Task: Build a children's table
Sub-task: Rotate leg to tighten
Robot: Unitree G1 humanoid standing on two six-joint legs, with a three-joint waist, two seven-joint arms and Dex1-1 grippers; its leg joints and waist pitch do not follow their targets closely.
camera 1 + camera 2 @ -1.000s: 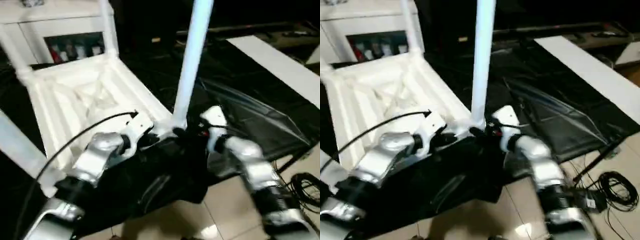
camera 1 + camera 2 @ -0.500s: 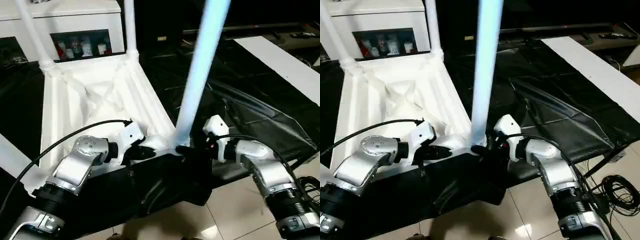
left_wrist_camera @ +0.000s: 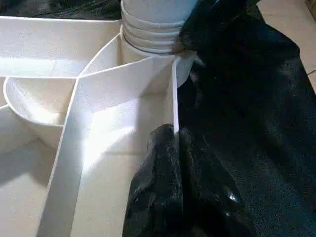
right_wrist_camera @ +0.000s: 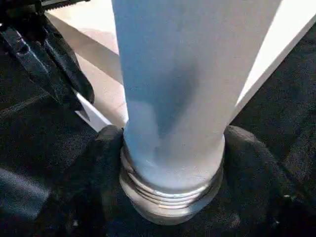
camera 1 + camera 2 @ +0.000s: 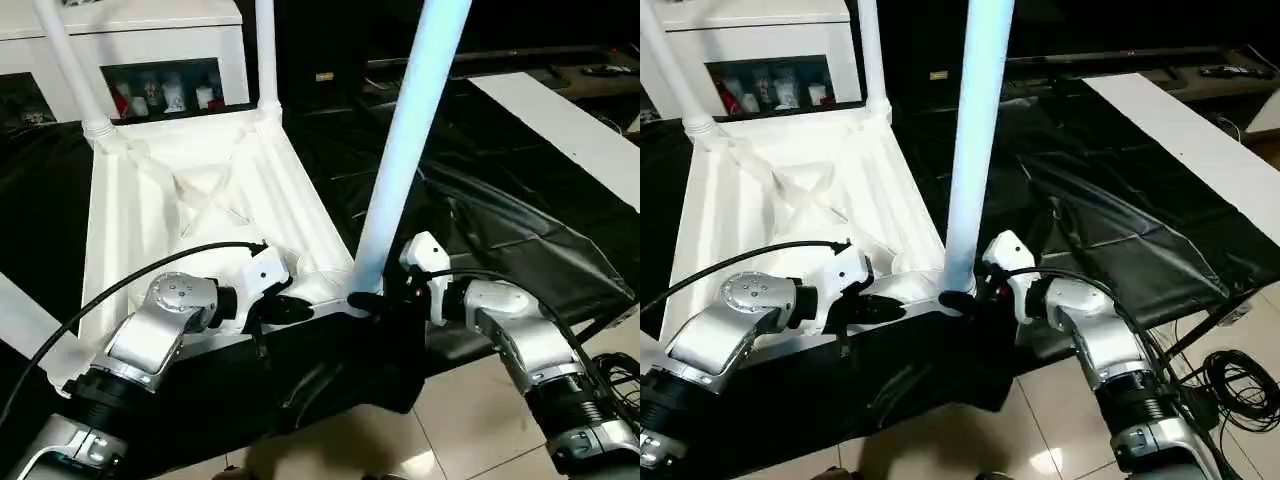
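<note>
The children's table lies upside down on black cloth, the ribbed underside of its white tabletop (image 5: 150, 200) facing up. Two white legs (image 5: 265, 60) stand in the far corner sockets. A third leg (image 5: 400, 170) rises from the near right corner socket (image 3: 153, 29). My right gripper (image 5: 375, 300) hugs this leg's ringed base (image 4: 170, 187), one black finger (image 4: 101, 153) on each side and touching it. My left gripper (image 5: 290, 308) is shut on the tabletop's thin near rim (image 3: 174, 98), close beside that socket. Another leg (image 5: 20, 320) slants past the near left corner.
A white cabinet (image 5: 150, 40) with glass doors stands behind the tabletop. Black cloth (image 5: 480, 200) covers a raised table to the right, with a long white board (image 5: 560, 130) lying on it. Dark cables (image 5: 1230, 380) lie on the tiles at the near right.
The head camera has swung and steadied, so the whole picture shifted. My right gripper's fingers have drawn in around the leg's base. The left gripper keeps its hold on the rim.
</note>
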